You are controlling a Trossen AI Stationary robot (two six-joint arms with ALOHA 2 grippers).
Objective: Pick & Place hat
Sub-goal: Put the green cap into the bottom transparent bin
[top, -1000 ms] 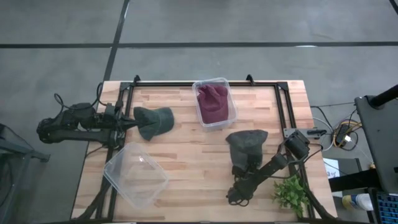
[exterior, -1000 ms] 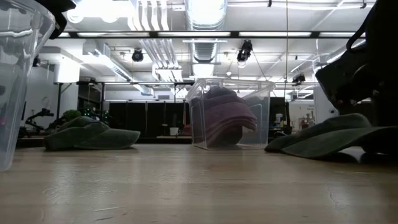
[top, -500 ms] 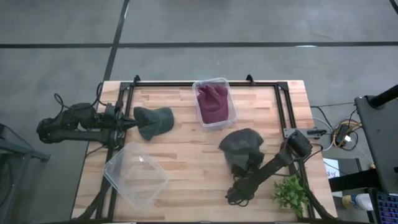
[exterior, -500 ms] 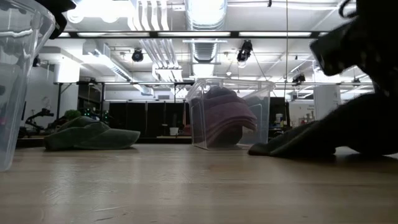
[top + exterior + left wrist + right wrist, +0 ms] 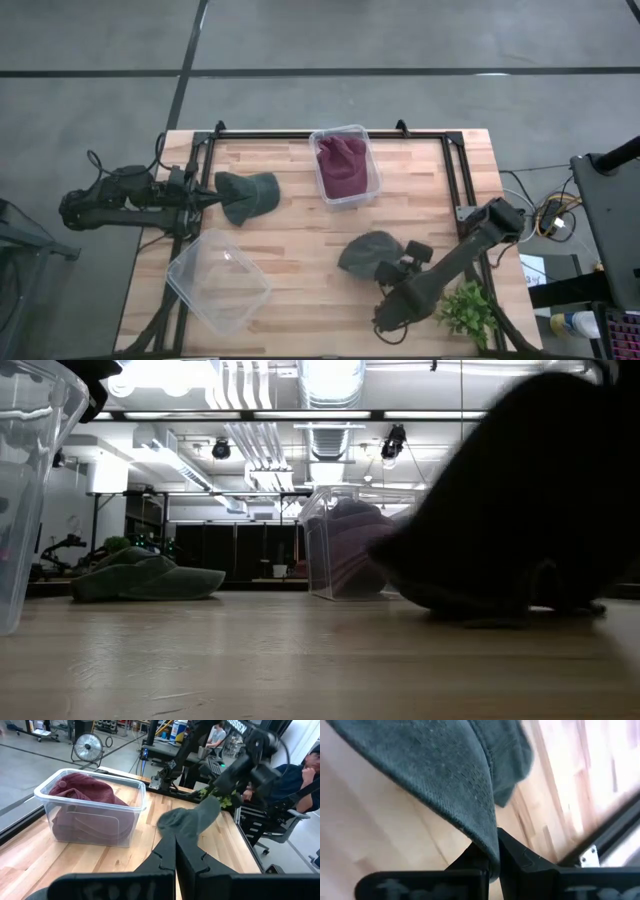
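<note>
Hat gripped, placing yet to come

On the wooden surface (image 5: pixel 300 240), the empty clear bin (image 5: pixel 217 280) awaits; the lidless bin (image 5: pixel 345 165) already holds a maroon hat. The right gripper (image 5: pixel 388 268) is clamped on the grey-green hat's (image 5: pixel 368 252) brim, near the surface's middle. The left gripper (image 5: pixel 213 197), closed and empty, rests by a second green hat (image 5: pixel 247 196). A small plant (image 5: pixel 466 310) sits nearby, out of the path.

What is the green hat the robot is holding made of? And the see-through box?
The green hat looks like soft woven cloth, maybe cotton: it shows fine weave, stitching, and it droops. The empty box looks like clear, shiny plastic, since wood shows through.
</note>
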